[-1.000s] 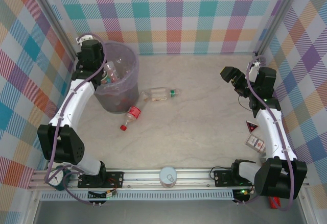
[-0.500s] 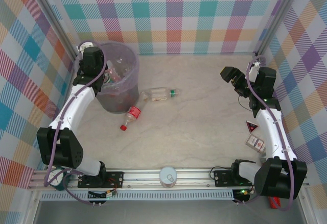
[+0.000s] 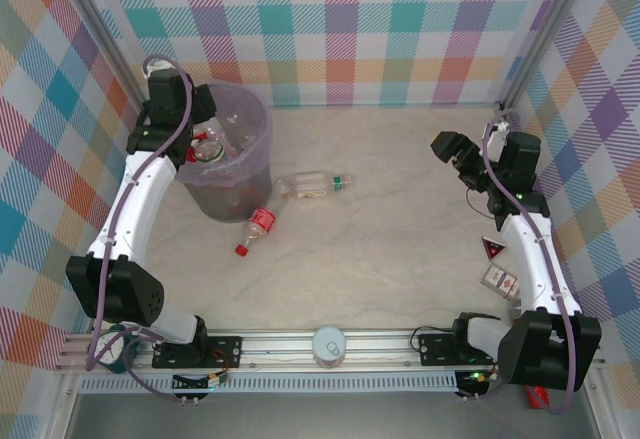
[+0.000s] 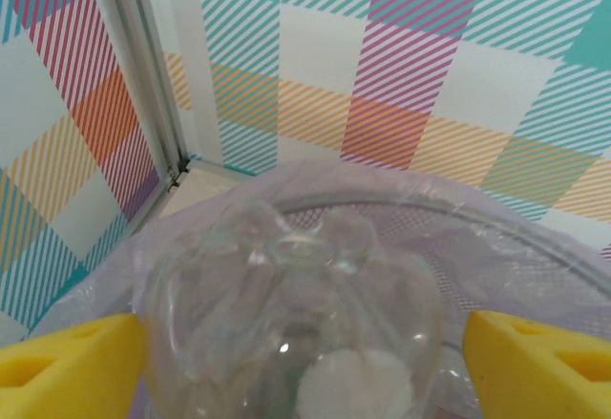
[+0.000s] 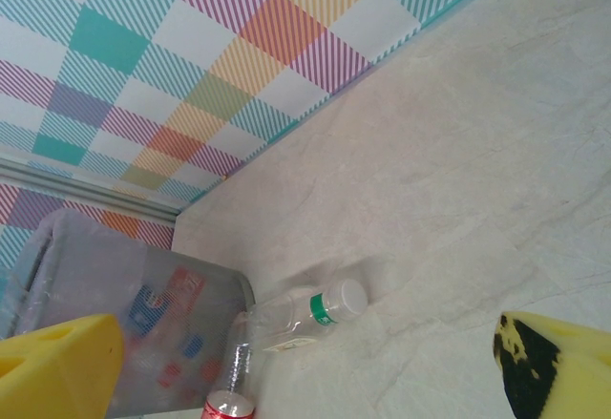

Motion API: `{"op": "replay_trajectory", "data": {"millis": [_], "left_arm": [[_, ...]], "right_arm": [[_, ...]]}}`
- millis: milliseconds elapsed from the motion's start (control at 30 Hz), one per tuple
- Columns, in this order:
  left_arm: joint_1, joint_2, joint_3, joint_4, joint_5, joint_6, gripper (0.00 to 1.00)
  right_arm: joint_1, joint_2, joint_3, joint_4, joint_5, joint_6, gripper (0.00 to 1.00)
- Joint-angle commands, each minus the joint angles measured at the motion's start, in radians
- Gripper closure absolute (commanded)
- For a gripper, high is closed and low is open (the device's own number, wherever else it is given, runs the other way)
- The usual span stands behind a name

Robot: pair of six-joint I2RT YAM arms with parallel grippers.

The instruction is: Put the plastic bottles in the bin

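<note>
In the plaid far-left corner, with my left gripper (image 4: 305, 362) spread over the bin (image 4: 506, 240), I must let the clear bottle (image 4: 286, 295) drop free before lifting.

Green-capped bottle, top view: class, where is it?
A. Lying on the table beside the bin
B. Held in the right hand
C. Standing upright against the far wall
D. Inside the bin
A: the green-capped bottle lies on its side on the table, just right of the bin.
</note>
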Motion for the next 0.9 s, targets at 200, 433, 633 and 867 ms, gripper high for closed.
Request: {"op": "replay_trajectory", "data": {"millis": [200, 433, 633, 867], "left_arm": [[0.005, 0.008, 0.08, -0.109, 0.01, 0.041, 0.22], [0.005, 0.104, 0.284, -0.175, 0.038, 0.063, 0.36], [0.008, 0.224, 0.462, -0.247, 0.037, 0.078, 0.31], [0.008, 0.166, 0.312, -0.169, 0.035, 0.048, 0.41]], "right_arm": [[-0.007, -0.009, 0.036, 0.006, -0.026, 0.004, 0.01], [-0.005, -0.006, 0.038, 0.003, -0.029, 0.005, 0.01], [-0.004, -0.004, 0.039, -0.003, -0.028, 0.0, 0.01], [-0.004, -0.002, 0.041, -0.014, -0.014, -0.012, 0.01]]}}
